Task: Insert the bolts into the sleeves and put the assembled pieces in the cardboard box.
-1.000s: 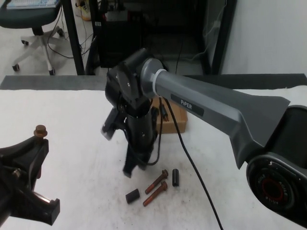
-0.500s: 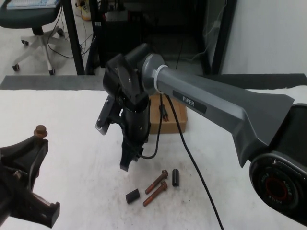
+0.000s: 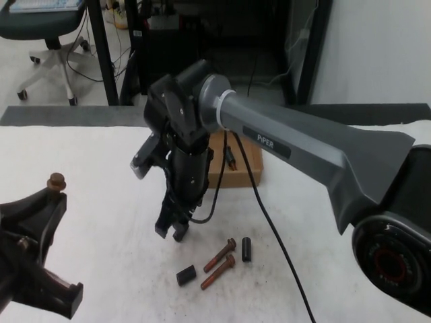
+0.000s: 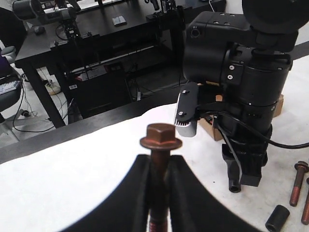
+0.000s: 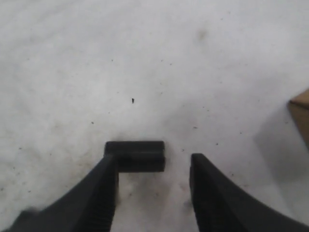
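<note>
A white, lightly speckled worktop [image 3: 81,155] ends at a dark strip [image 3: 67,116] along its far edge. Beyond it, an office chair [image 3: 40,27] on castors stands on the pale floor [image 3: 13,60], near black desk legs [image 3: 101,54] and loose cables [image 3: 86,67].

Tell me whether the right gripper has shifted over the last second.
Yes. The right gripper has slid leftward in the high view, away from the two loose bolts, which stayed put.

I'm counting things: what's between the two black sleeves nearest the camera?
Two brown bolts, side by side between the sleeves, in the high view.
</note>
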You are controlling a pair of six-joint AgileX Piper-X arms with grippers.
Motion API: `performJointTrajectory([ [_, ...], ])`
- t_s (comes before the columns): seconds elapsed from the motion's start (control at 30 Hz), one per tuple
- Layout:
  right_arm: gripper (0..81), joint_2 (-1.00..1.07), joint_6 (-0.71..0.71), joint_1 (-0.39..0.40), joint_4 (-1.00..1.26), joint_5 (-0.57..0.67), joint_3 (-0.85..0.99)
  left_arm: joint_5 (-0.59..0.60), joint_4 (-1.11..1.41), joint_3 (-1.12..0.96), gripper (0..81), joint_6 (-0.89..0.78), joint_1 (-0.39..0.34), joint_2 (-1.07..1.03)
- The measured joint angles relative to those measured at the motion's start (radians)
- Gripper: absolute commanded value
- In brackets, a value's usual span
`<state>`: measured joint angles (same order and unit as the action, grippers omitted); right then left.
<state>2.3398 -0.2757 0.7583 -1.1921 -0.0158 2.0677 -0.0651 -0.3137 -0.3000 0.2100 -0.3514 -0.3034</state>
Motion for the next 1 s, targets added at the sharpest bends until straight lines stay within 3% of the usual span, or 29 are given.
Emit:
performJointTrajectory([
  [0.23, 43.3, -0.076, 0.170, -0.002, 0.010, 0.016, 0.002, 0.000, 0.000, -0.004, 0.3, 0.026, 0.000, 0.000],
  [0.3, 43.3, -0.096, 0.470, -0.009, 0.012, 0.104, 0.008, 0.000, 0.000, -0.004, 0.3, 0.030, 0.000, 0.000],
  [0.5, 43.1, -0.097, 0.795, -0.013, 0.012, 0.173, 0.008, 0.000, -0.002, -0.013, 0.3, 0.030, 0.000, 0.000],
  [0.73, 43.1, -0.097, 0.967, -0.013, -0.011, 0.092, 0.008, 0.000, -0.002, -0.055, 0.3, 0.030, 0.000, 0.000],
  [1.0, 43.1, -0.097, 1.112, -0.013, -0.016, 0.068, 0.005, 0.000, -0.032, -0.091, 0.3, 0.030, -0.063, 0.000],
])
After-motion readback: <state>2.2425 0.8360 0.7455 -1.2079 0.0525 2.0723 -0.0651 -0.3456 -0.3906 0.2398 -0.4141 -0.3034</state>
